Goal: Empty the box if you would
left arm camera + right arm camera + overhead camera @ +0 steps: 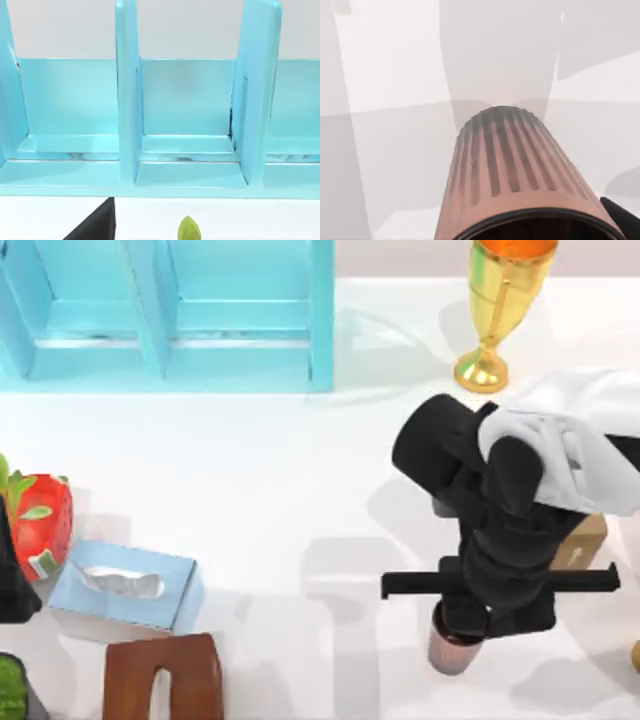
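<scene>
1. My table (250, 480) is brightly and evenly lit.
2. Soft grey shadows fall beneath my right arm (500, 530) (several overlap, pale-edged).
3. The gold trophy (497, 305) carries shiny highlights.
4. Close to my right wrist, the ribbed cup (515, 175) looks soft-edged.

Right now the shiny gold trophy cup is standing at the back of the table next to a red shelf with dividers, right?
Not quite. The shelf with dividers is light blue, not red, as the top view shows. The shiny gold trophy cup does stand at the back of the table beside it.
</scene>
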